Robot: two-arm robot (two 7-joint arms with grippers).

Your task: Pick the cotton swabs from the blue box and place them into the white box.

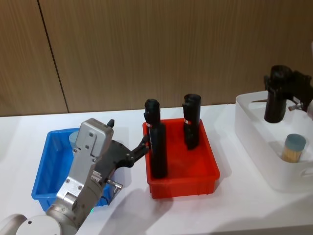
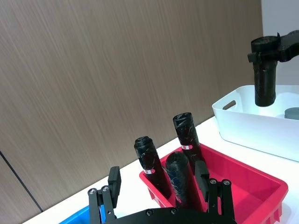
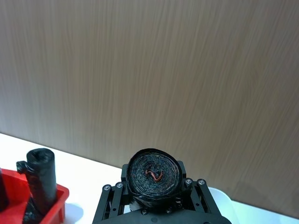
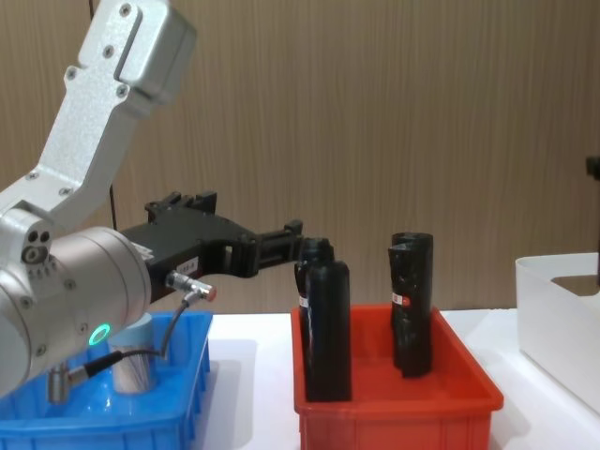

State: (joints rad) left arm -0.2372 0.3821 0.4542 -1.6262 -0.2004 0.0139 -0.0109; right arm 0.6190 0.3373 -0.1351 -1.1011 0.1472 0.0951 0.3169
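One cotton swabs jar (image 1: 73,138) with a pale blue lid stands in the blue box (image 1: 41,166), half hidden behind my left arm; it also shows low in the chest view (image 4: 131,366). My left gripper (image 1: 143,147) hovers over the blue box's right end, open and empty, with its fingertips (image 4: 295,230) next to the nearest roll of black plastic bags. Another cotton swabs jar (image 1: 294,148) stands inside the white box (image 1: 249,127). Above that box my right gripper (image 1: 281,78) is shut on a roll of black plastic bags held upright.
A red bin (image 1: 195,176) sits between the two boxes and holds three upright rolls of black plastic bags, close to my left fingers. A wood-panelled wall runs behind the white table.
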